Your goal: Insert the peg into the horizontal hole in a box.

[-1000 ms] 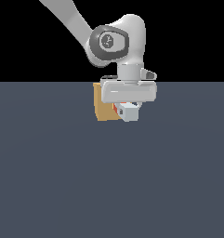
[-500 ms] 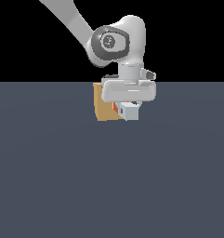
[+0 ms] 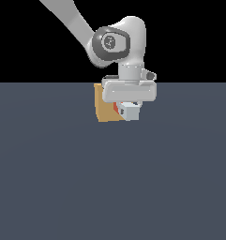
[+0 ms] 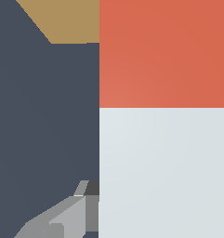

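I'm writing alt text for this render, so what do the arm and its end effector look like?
The arm is glossy pale grey-white with rounded links. Its wrist joint has a dark grey circular cap with a lighter centre. The end effector has a wide, boxy white body. No cables show.

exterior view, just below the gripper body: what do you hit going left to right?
By the exterior view's left to right: the box -> orange-red end of the peg -> pale grey-white end of the peg. The gripper sits above and overlaps all three, so it is left out of the order.
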Controlling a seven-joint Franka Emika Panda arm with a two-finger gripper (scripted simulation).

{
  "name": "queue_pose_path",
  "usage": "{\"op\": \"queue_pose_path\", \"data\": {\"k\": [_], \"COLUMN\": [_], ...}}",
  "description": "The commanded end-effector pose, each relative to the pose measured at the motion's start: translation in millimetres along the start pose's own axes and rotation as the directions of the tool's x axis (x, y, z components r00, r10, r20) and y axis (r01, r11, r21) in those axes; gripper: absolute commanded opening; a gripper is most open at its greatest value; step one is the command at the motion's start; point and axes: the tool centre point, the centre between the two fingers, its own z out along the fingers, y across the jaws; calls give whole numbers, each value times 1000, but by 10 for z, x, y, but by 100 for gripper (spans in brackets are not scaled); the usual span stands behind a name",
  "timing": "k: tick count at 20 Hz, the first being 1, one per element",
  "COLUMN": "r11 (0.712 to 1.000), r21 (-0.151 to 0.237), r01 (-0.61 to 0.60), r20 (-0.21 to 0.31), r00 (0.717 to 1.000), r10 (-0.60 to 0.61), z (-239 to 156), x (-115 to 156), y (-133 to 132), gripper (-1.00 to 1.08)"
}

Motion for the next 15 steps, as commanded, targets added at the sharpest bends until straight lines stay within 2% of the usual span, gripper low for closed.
{"op": "queue_pose_path", "data": {"k": [1,9,15], "r11": [1000,1000,1000], "r21": [-6,-9,-10], "r01": [2,2,2], "r20": [-1,-1,-1], "r00": [1000,1000,1000], "r10": [-2,-2,-2], "z": [-34,-53,-55], "x": [118,744,921], "y": [13,9,14], "gripper": [-100,-100,-100]}}
